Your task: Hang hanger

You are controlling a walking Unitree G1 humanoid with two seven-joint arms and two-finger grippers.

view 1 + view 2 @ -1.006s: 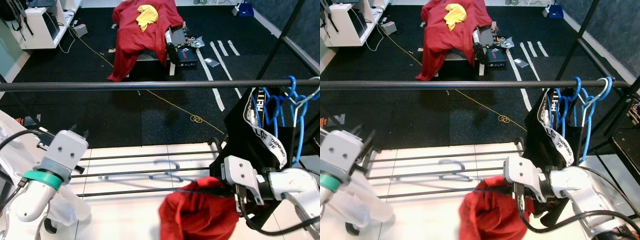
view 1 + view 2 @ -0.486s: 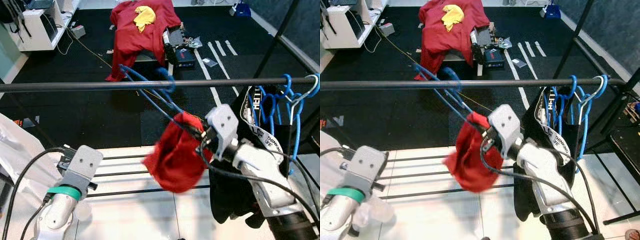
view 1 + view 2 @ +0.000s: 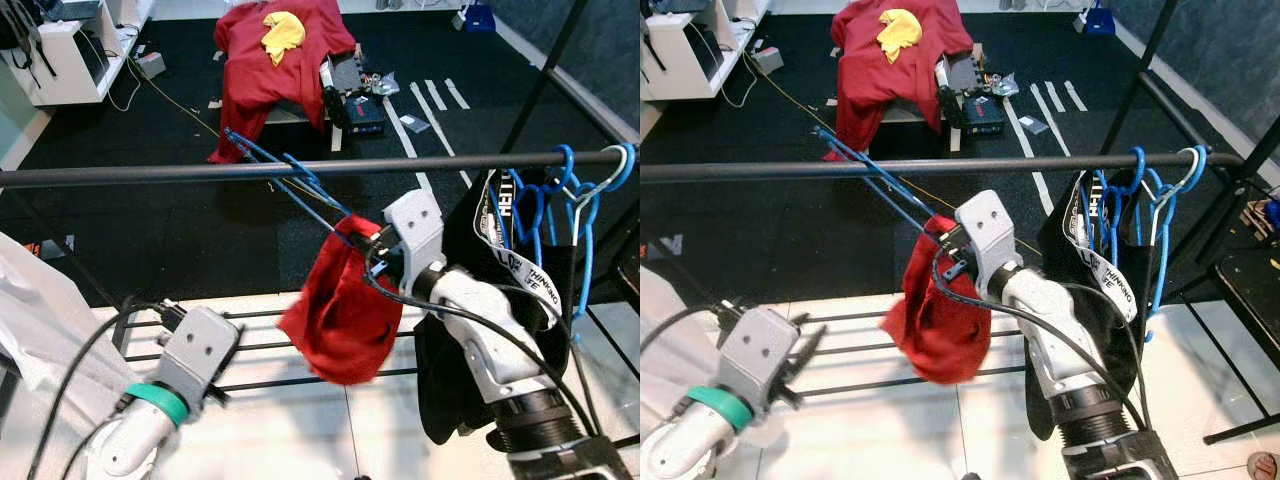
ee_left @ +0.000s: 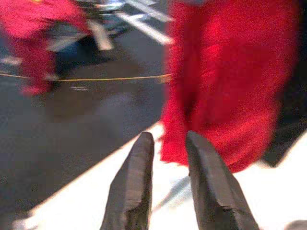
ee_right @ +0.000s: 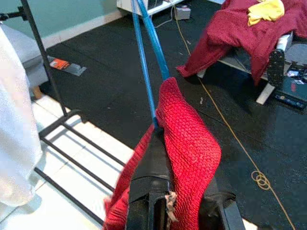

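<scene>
A blue hanger [image 3: 290,185] carrying a bunched red garment [image 3: 340,310] is held up at the black clothes rail [image 3: 150,174]. Its blue top slants up and left across the rail. My right gripper [image 3: 372,250] is shut on the hanger and the top of the red cloth; the right wrist view has the blue rods [image 5: 144,72] running out past the fingers [image 5: 153,191]. I cannot tell whether the hook rests on the rail. My left gripper [image 3: 170,318] hangs low at the left, its fingers [image 4: 136,182] a little apart with nothing between them, pointed toward the red garment [image 4: 230,86].
Several blue hangers [image 3: 560,180] and a black garment [image 3: 500,280] crowd the rail's right end. A white garment [image 3: 40,320] hangs at the left. The rack's lower bars [image 3: 260,345] cross the white floor. A red-draped bench [image 3: 275,50] stands far back on the black mat.
My right gripper has lifted the hanger and red garment a little, up to the rail. The left arm has swung lower and to the right.
</scene>
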